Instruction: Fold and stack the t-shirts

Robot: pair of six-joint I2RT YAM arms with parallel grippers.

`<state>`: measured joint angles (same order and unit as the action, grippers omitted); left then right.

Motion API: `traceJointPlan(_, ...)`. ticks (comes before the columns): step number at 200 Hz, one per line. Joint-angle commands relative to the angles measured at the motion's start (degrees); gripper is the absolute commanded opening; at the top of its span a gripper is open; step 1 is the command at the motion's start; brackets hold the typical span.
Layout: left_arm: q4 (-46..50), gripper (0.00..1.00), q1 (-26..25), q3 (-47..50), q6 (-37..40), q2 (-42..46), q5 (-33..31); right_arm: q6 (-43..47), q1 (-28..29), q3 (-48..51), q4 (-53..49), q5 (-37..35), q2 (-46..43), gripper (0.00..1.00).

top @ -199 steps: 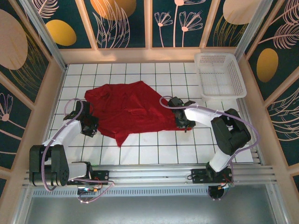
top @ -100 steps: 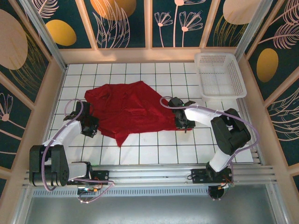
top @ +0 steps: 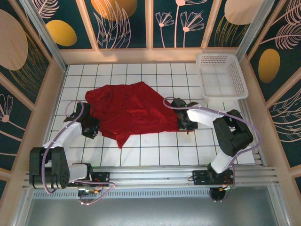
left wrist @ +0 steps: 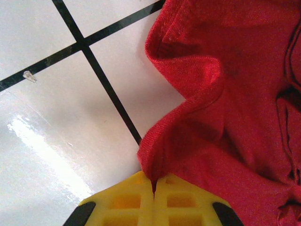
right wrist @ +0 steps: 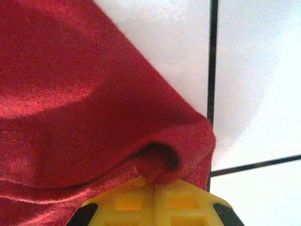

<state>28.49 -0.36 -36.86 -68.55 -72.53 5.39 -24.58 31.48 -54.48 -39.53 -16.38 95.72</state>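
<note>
left arm (top: 63, 136): reaching forward, low; left gripper (left wrist: 154, 181) pinching the t-shirt (top: 127, 110) edge.
right arm (top: 207, 115): bending inward; right gripper (right wrist: 154, 181) clamping the t-shirt corner.

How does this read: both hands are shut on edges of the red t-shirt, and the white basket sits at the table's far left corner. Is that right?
Not quite. The white basket sits at the far right corner of the table, not the far left, as the top external view shows. The rest holds: the left hand and the right hand are each shut on an edge of the red t-shirt.
</note>
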Motion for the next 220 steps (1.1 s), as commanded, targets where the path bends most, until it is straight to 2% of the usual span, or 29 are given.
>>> traceJointPlan(1, 0.1, 0.00, 0.3, -1.6, 1.0, -0.1, -0.1, -0.4, -1.8, -1.1, -1.9, 0.3, -4.4, 0.00)
traceJointPlan(53, 2.2, 0.00, 0.2, -6.0, 2.9, 0.2, -1.9, 0.2, -9.9, -3.8, 0.0, 9.1, -13.3, 0.00)
traceJointPlan(96, 3.2, 0.00, 0.2, -7.2, 3.9, 0.3, -2.7, -3.7, -25.1, 1.8, 2.8, 23.9, -18.6, 0.00)
traceJointPlan(134, 3.0, 0.00, 0.2, -5.6, 3.9, 1.2, -2.2, -6.7, -39.9, 10.5, 6.5, 33.3, -16.8, 0.00)
traceJointPlan(144, 2.9, 0.00, 0.3, -5.3, 3.9, 1.5, -2.0, -7.1, -42.3, 11.5, 7.5, 33.3, -16.4, 0.20)
traceJointPlan(156, 2.6, 0.00, 0.3, -5.0, 4.1, 1.7, -1.5, -7.1, -42.8, 11.1, 7.8, 30.8, -17.0, 0.37)
traceJointPlan(165, 2.4, 0.00, 0.2, -4.9, 4.4, 1.6, -1.0, -7.1, -42.3, 10.4, 7.7, 29.0, -18.2, 0.42)
traceJointPlan(193, 2.2, 0.00, 0.3, -4.7, 4.8, 1.7, -0.3, -8.0, -38.8, 10.7, 5.2, 22.9, -22.4, 0.40)
traceJointPlan(220, 2.7, 0.00, 0.3, -4.9, 4.9, 2.1, -1.0, -14.0, -31.3, 15.5, 2.4, 20.7, -28.4, 0.38)
